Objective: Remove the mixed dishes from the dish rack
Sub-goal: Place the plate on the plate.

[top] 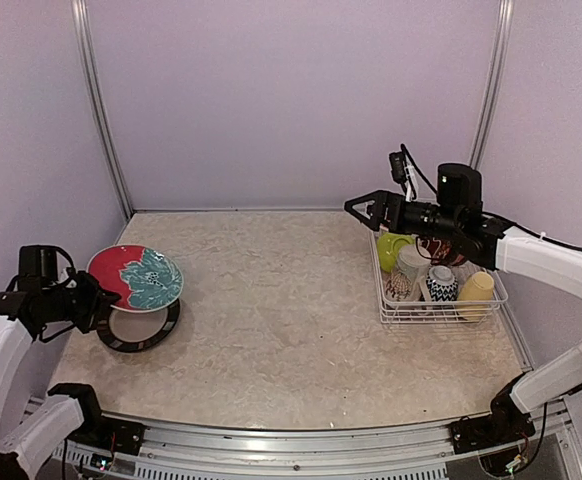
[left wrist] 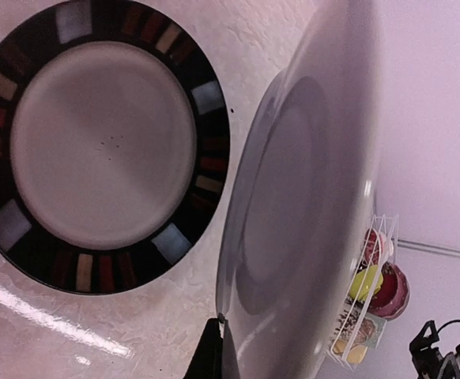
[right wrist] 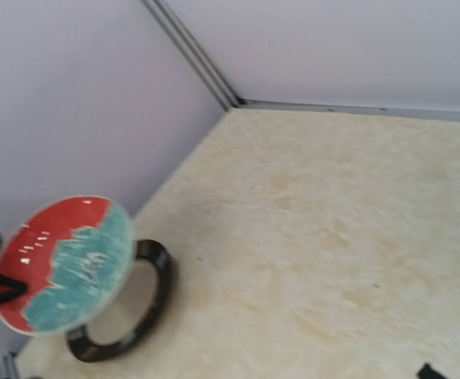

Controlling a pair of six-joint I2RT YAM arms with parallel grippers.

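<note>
Red/teal floral plate (top: 136,277), blk-rim plate (left wrist: 103,146), white rack (top: 441,318), lime bowl (top: 391,245)

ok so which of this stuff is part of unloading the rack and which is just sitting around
Part of the job:
dish rack, with lime-green bowl, patterned mug and pale-yellow mug in it
red and teal plate, in the left gripper
black-rimmed plate, on the table

Just there:
table
pale walls

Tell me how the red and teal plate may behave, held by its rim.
The red and teal plate looks like glazed ceramic: probably stiff, breakable. It may slip, since the left gripper pinches only its glossy rim. It hangs tilted above the black-rimmed plate; a drop could chip both.
</note>
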